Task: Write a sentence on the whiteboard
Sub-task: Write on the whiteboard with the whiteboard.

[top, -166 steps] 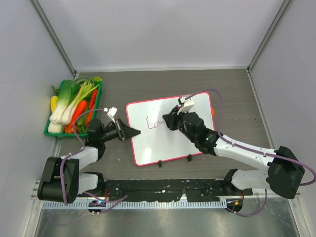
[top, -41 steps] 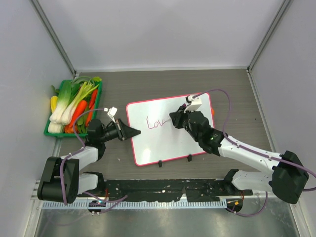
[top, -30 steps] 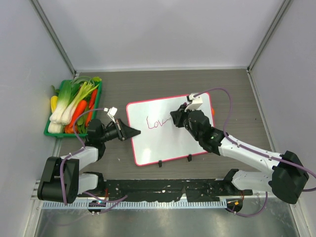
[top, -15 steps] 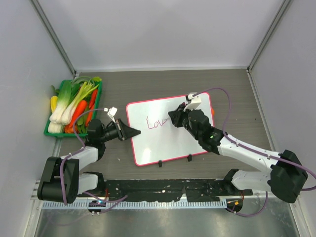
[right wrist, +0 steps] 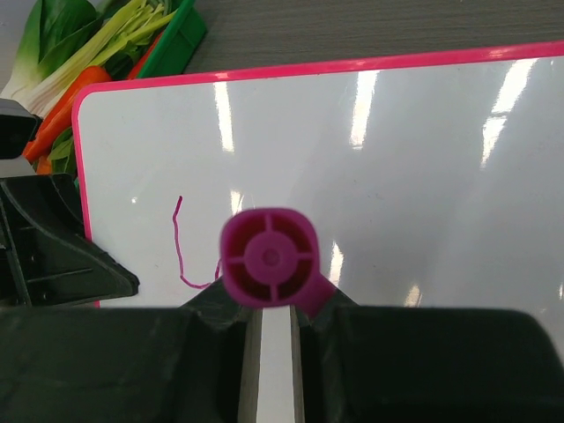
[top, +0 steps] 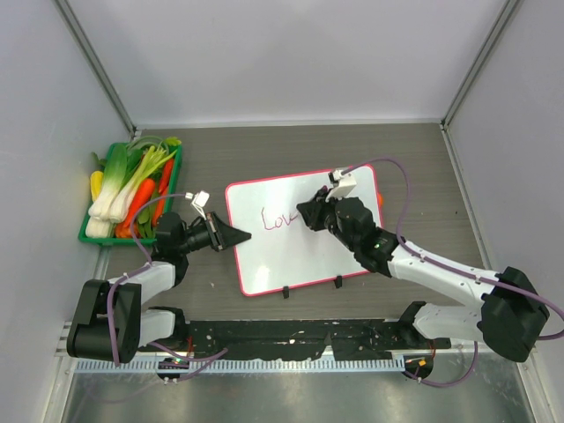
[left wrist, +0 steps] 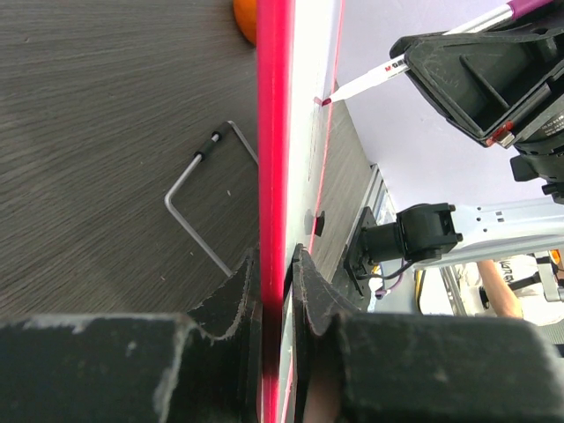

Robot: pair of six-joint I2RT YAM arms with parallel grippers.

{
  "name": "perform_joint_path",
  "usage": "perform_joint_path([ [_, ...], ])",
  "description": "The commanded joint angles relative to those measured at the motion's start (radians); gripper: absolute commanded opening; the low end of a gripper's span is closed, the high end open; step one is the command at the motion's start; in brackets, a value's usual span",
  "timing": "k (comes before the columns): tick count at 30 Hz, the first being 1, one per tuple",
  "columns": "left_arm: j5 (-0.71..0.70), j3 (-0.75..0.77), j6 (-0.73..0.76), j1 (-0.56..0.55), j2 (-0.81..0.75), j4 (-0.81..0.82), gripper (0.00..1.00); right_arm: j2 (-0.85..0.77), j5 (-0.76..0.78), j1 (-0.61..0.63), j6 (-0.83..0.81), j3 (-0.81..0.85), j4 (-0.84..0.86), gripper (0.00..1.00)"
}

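From above, the whiteboard [top: 300,256] stands propped up, slightly skewed on the table [top: 291,145] at frame centre. The left gripper [top: 241,236] is clamped on its left edge, likely to brace it against the pen's drag. The right gripper [top: 307,212] hangs over the board's middle, just right of the pink lettering [top: 277,218], where the next letter would go. In the left wrist view the board runs edge-on up the centre, its pink frame pinched from both sides at the bottom, and the marker [left wrist: 370,81] tip meets the surface at upper centre. The right wrist view shows the jaws pressed around the marker, butt end toward the lens, apparently steep to the board so the tip lands squarely.
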Motion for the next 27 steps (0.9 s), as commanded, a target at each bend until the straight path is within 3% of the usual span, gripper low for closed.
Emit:
perform_joint_path([
  [1, -0.074, 0.005, 0.119, -0.011, 0.005, -0.053, 0.00, -0.007, -0.011, -0.004, 0.008, -0.030, -0.007, 0.01],
  [27, -0.077, 0.005, 0.117, -0.011, 0.007, -0.052, 0.00, -0.072, 0.087, -0.004, -0.010, -0.057, -0.060, 0.01],
])
